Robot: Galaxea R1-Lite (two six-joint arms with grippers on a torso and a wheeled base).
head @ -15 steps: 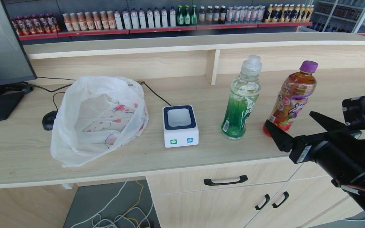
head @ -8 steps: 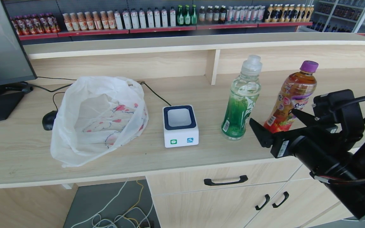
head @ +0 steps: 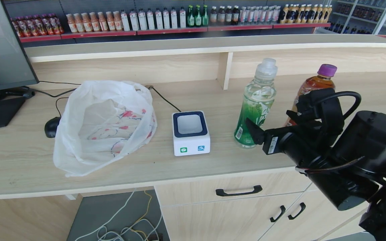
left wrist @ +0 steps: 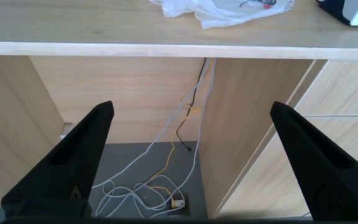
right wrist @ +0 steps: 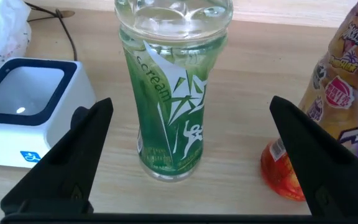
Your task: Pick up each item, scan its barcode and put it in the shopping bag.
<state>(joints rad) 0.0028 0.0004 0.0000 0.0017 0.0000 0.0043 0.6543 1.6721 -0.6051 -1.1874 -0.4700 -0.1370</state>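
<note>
A green-labelled clear bottle [head: 256, 107] [right wrist: 173, 124] stands upright on the wooden counter [head: 146, 160]. An amber drink bottle with a purple cap [head: 315, 82] [right wrist: 347, 81] stands to its right, its lower part hidden by my right arm. My right gripper [head: 269, 118] [right wrist: 191, 102] is open just in front of the green bottle, one finger on each side of it and not touching it. The white scanner box [head: 190, 132] [right wrist: 23, 118] sits left of the bottles. Further left, the white shopping bag [head: 106, 124] [left wrist: 229, 9] lies open. My left gripper [left wrist: 191, 106] hangs open in front of the counter edge.
A monitor [head: 2, 43] and a mouse [head: 50, 127] sit at the far left, with cables running behind the bag. A raised shelf with a divider [head: 224, 70] closes the back. Drawers [head: 238, 191] are below the counter, and loose cables [left wrist: 166, 180] lie on the floor.
My right gripper has moved left, from in front of the purple-capped bottle to in front of the green bottle. The bottles, scanner and bag have stayed put.
</note>
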